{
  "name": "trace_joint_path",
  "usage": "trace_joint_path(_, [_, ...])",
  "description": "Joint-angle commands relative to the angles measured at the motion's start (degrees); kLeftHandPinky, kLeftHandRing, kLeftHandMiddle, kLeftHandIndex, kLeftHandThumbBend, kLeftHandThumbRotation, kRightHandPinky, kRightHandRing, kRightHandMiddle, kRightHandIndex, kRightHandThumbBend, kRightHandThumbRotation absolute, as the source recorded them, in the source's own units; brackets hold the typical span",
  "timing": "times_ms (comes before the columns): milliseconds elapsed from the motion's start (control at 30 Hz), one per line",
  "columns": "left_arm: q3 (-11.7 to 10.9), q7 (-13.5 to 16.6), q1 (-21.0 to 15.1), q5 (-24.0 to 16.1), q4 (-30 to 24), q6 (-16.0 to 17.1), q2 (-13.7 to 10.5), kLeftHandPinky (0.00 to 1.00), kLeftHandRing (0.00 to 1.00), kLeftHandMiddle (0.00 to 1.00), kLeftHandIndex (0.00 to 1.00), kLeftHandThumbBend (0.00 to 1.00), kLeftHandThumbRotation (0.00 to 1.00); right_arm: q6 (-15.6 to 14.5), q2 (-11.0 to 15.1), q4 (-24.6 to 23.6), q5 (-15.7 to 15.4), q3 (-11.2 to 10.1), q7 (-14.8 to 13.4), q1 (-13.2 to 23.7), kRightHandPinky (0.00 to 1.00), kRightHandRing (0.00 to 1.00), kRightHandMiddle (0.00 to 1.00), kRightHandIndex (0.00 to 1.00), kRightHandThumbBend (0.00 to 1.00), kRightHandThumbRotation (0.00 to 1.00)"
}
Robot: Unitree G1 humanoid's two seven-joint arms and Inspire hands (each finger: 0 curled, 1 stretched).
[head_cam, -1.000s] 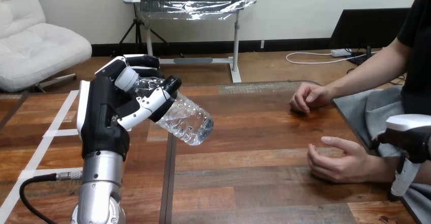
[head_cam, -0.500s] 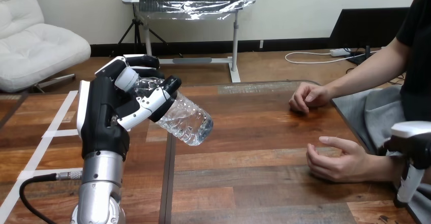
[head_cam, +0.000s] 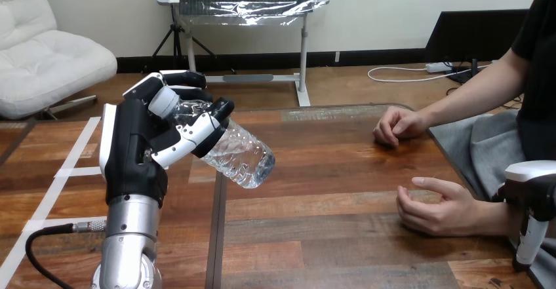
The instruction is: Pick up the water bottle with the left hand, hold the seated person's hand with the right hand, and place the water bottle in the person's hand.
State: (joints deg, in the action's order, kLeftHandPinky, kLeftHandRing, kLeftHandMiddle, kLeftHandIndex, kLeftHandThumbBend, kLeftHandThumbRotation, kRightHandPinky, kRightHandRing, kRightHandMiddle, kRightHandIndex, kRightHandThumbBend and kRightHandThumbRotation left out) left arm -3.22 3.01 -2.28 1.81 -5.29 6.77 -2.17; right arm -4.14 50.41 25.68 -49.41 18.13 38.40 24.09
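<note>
Left hand (head_cam: 141, 148) stays clenched round the water bottle (head_cam: 239, 154), aloft over the table (head_cam: 328, 145). Right hand (head_cam: 532, 194) sinks slightly beside the person's nearer hand (head_cam: 436, 210) — grasp: cannot tell — hold likely unsecured.

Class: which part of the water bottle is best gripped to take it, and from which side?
The bare lower half of the water bottle, probably from the view's right: the left hand has fingers curled round the cap end, and the base tilts down to the right.

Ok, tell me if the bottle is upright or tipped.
Tipped: the bottle slants down toward the view's right, gripped in the left hand.
</note>
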Motion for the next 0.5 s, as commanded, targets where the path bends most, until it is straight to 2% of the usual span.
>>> trace_joint_path(0, [-0.42,0.11,-3.64,-0.18,-1.55,0.44,-0.09,0.37,0.42,0.46,0.51,0.6,0.0,0.52,0.06,1.5,0.64,0.05,-0.96,5.07,0.69,0.85,0.9,0.87,0.76,0.1])
trace_joint_path(200, [-0.44,0.14,-3.66,0.01,-1.57,0.33,0.07,0.37,0.42,0.46,0.51,0.59,0.0,0.61,-0.69,3.69,1.56,0.03,-0.76,5.77,0.64,0.82,0.89,0.87,0.74,0.05])
trace_joint_path(467, [-0.47,-0.01,-3.74,-0.23,-0.99,1.15,-0.19,0.37,0.42,0.46,0.51,0.59,0.0,1.94,-1.58,7.32,2.48,0.83,-0.73,7.35,0.66,0.83,0.89,0.87,0.7,0.01])
